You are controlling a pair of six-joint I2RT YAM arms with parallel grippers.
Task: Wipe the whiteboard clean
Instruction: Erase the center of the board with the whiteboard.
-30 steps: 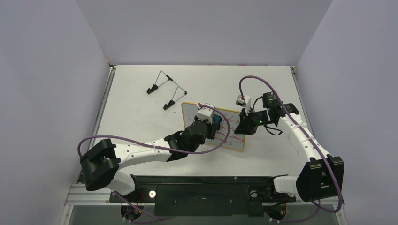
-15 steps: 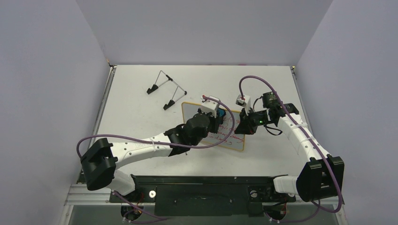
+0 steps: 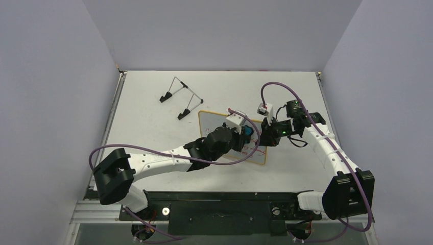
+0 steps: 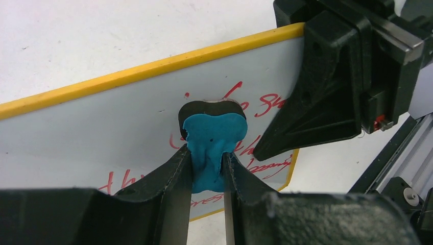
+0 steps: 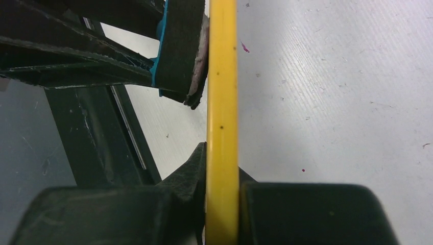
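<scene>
The whiteboard (image 3: 209, 122), white with a yellow rim and red handwriting, lies mid-table, its right side raised. In the left wrist view the whiteboard (image 4: 102, 132) still carries red writing. My left gripper (image 3: 246, 133) (image 4: 207, 163) is shut on the blue eraser (image 4: 212, 143) (image 3: 248, 132), whose dark pad presses on the board's right half. My right gripper (image 3: 266, 137) (image 5: 222, 189) is shut on the board's yellow rim (image 5: 222, 102) at the right edge. The eraser (image 5: 178, 46) shows against the board in the right wrist view.
A thin wire stand with black feet (image 3: 179, 97) sits at the back left of the table (image 3: 148, 127). Grey walls close three sides. A black rail (image 3: 219, 204) runs along the near edge by the arm bases.
My left gripper has slid the eraser to the right across the board, toward the right gripper. The right gripper and the board have stayed put.
</scene>
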